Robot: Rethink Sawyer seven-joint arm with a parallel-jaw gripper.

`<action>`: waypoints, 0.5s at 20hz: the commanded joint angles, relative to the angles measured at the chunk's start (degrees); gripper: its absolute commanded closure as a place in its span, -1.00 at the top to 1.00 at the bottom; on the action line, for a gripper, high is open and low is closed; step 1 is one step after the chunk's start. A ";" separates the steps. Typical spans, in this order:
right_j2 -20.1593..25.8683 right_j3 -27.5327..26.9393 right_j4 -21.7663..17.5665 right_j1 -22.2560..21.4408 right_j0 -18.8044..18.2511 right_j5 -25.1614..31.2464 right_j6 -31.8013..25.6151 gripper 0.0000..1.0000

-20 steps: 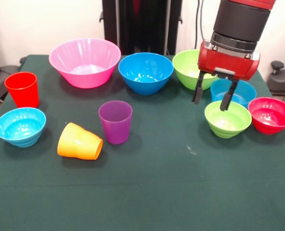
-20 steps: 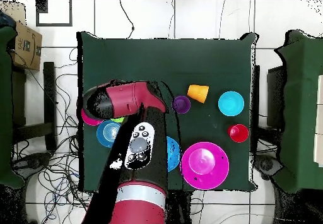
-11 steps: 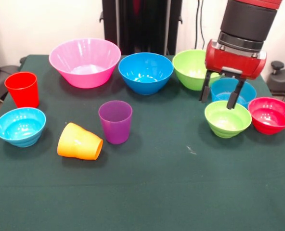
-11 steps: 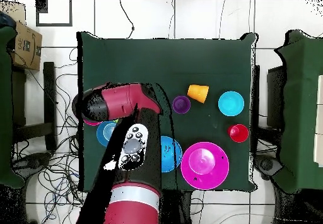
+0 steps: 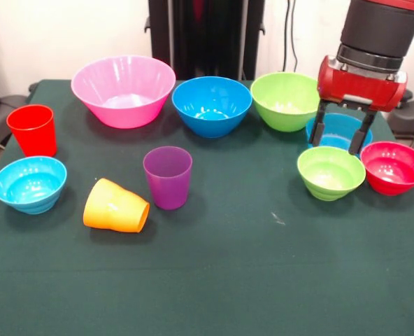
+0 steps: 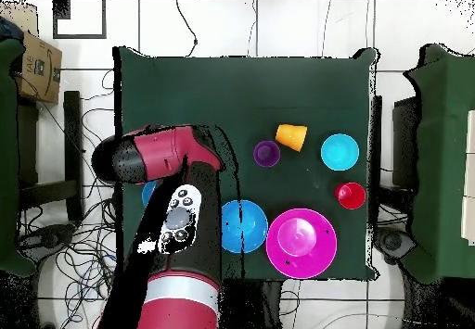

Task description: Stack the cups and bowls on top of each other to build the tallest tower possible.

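Observation:
My gripper (image 5: 340,138) hangs open at the right, its fingers well above the small bowls, nearer the front than the small blue bowl (image 5: 336,126). In front of that bowl sit the small lime green bowl (image 5: 331,172) and the red bowl (image 5: 394,166). Along the back stand the big pink bowl (image 5: 123,89), the mid-sized blue bowl (image 5: 212,105) and the mid-sized lime green bowl (image 5: 285,100). At the left are the red cup (image 5: 32,129) and the light blue bowl (image 5: 29,183). The orange cup (image 5: 116,206) lies on its side beside the upright purple cup (image 5: 168,177). Nothing is stacked.
In the overhead view the red arm (image 6: 158,154) covers the gripper and the small bowls under it. A cardboard box (image 6: 37,66) and cables lie on the floor around the green table (image 6: 241,84).
The arm has shifted right in the front view, from over the small lime green bowl's rim to over the small lime green and red bowls. The gripper stayed open. No cup or bowl moved.

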 commanded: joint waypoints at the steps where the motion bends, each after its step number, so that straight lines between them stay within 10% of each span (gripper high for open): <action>1: 3.43 4.93 1.13 1.75 0.97 5.22 5.18 1.00; 10: 3.95 7.66 -0.26 0.02 -1.75 3.42 2.01 1.00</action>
